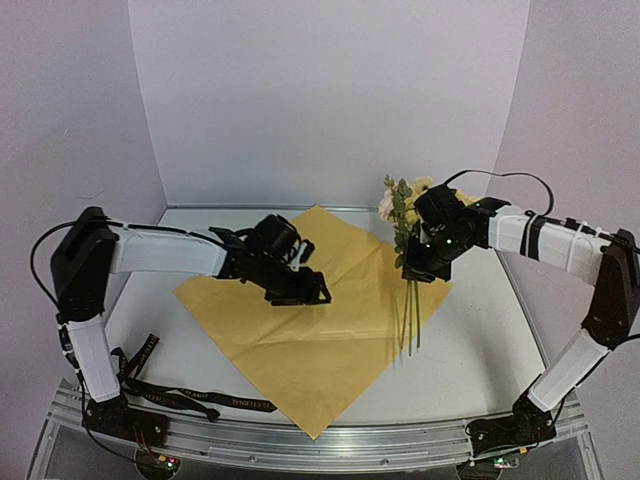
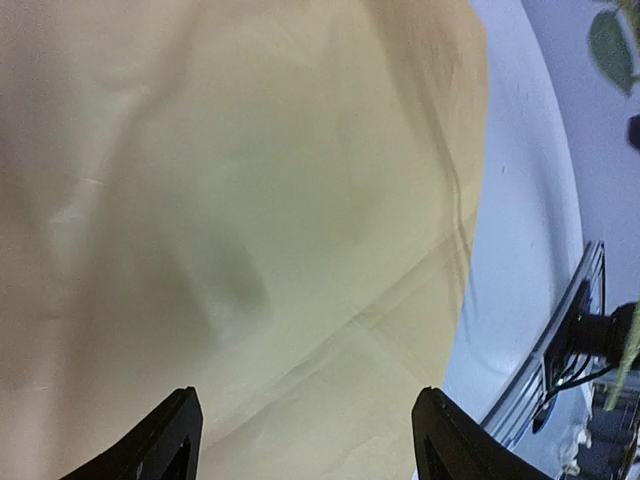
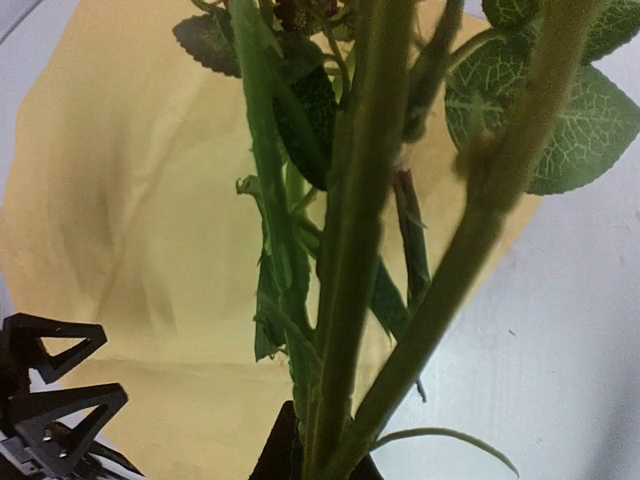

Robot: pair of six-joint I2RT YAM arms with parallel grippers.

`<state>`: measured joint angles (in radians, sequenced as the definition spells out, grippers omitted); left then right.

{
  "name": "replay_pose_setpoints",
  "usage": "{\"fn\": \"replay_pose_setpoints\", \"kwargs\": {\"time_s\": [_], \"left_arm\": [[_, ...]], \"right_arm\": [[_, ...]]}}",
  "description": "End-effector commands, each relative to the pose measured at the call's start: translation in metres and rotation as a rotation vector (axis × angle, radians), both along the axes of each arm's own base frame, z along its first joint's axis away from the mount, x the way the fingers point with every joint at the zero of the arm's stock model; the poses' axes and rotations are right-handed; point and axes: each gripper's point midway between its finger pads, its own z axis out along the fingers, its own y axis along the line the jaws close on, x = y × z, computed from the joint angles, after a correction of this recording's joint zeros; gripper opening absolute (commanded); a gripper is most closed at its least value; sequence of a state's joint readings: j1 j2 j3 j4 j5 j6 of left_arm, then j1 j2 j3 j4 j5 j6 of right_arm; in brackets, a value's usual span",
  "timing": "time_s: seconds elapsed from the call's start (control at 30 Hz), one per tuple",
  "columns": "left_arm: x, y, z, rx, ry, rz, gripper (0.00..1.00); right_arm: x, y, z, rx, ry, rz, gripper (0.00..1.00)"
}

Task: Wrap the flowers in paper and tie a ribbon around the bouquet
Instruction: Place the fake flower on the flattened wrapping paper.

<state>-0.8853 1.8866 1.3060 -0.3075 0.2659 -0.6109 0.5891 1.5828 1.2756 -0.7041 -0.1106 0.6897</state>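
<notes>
Ribbon point(image 1: 182, 397) only in top view

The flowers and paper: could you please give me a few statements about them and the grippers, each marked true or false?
1. The right gripper is shut on the stems of the flowers. True.
2. The paper is wrapped around the flowers. False: it lies spread flat on the table.
3. The left gripper holds the ribbon. False: it hovers open above the paper; the ribbon lies on the table, near left.
4. The flowers are held upright, blooms on top. True.
</notes>
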Motion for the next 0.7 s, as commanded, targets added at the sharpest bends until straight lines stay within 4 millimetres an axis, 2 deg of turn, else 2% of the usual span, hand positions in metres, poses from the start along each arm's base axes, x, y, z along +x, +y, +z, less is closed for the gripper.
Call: {"fn": "replay_pose_setpoints", "kwargs": {"time_s": [0.0,0.07,0.13,0.2,0.3,0.47,0.67], "left_arm": [[0.057,0.096,0.037,0.015,-0.090,0.343,0.73],[0.061,0.127,0.021,0.032,-0.047,0.385,0.71],[0.065,0.147,0.014,0.033,-0.030,0.407,0.70],[0.068,0.159,0.009,0.051,-0.023,0.422,0.70],[0.071,0.175,-0.003,0.062,0.003,0.444,0.69],[0.076,0.197,-0.024,0.053,0.057,0.496,0.68],[0.073,0.203,-0.049,0.069,0.118,0.502,0.67]], "right_arm": [[0.043,0.068,0.030,0.164,-0.101,0.079,0.00],[0.058,0.096,0.024,0.186,-0.100,0.118,0.00],[0.072,0.124,0.026,0.230,-0.112,0.153,0.00],[0.082,0.149,0.023,0.262,-0.131,0.194,0.00],[0.096,0.179,0.008,0.290,-0.124,0.230,0.00],[0.111,0.202,-0.023,0.304,-0.097,0.230,0.00],[0.127,0.219,-0.049,0.308,-0.108,0.256,0.00]]}}
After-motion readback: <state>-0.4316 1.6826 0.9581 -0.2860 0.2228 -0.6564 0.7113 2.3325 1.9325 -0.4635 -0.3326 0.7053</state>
